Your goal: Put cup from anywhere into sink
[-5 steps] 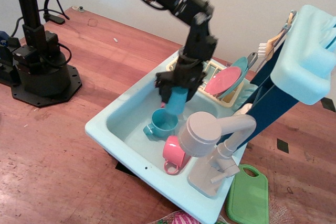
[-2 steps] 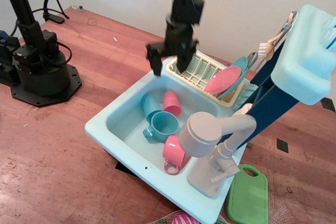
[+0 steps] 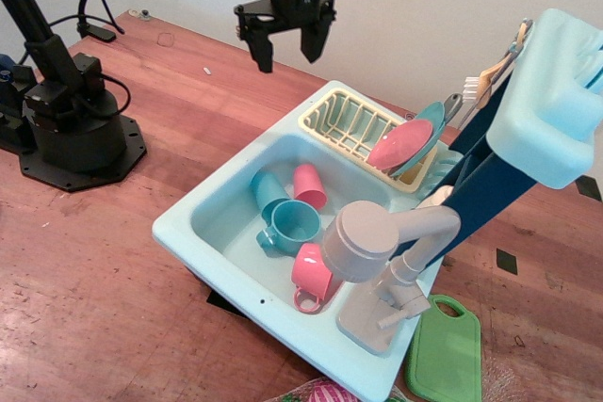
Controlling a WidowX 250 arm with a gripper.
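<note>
**Teal cup lies in the basin, gripper raised clear**

Green plastic shows nearest the camera: a small cutting board (image 3: 445, 350) flat on the red-brown wooden desk (image 3: 85, 280), just beside the sink's front corner. Behind it stands the grey faucet (image 3: 377, 251), its round head reaching over the bowl.

Inside the light-blue sink (image 3: 188, 228) sit four vessels close together. A pink cup (image 3: 311, 275) is nearest, partly hidden by the faucet head. A wider teal mug (image 3: 290, 225) with a handle comes next. Behind that, the small teal cup (image 3: 268, 190) lies on its side on the basin floor, touching or nearly touching a second pink cup (image 3: 309, 185) to its right.

Farther back, the cream dish rack (image 3: 350, 121) holds a pink plate (image 3: 400, 143).

Beyond the sink's far edge, the gripper (image 3: 285, 46) hangs high above the desk, fingers spread apart and holding nothing.

With the cup resting inside the bowl, the placing step looks finished and the task appears done. Any next move would only need the arm to stay clear of the rack and faucet.
</note>
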